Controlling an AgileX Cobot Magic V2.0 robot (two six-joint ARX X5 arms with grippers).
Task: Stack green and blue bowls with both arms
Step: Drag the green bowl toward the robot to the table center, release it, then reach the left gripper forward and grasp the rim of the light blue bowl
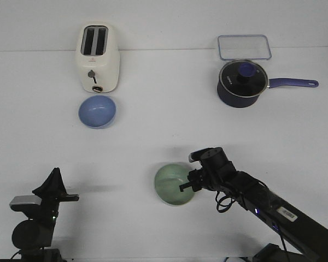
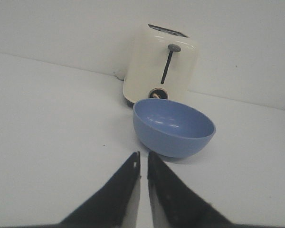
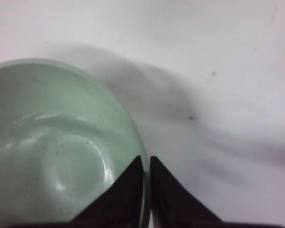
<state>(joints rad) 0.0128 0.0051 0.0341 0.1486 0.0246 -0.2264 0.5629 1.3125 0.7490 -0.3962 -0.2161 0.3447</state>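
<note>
The pale green bowl (image 1: 173, 184) sits near the middle front of the table. My right gripper (image 1: 187, 186) is shut on its right rim; in the right wrist view one finger is inside the green bowl (image 3: 52, 152) and one outside, at my right gripper (image 3: 146, 161). The blue bowl (image 1: 97, 111) stands upright just in front of the toaster at the back left. My left gripper (image 1: 53, 176) is at the front left, far from it. In the left wrist view my left gripper (image 2: 143, 156) is shut and empty, pointing towards the blue bowl (image 2: 173, 127).
A cream toaster (image 1: 97, 57) stands behind the blue bowl. A dark navy saucepan with a glass lid (image 1: 242, 83) and a long handle is at the back right, with a clear plastic container (image 1: 244, 47) behind it.
</note>
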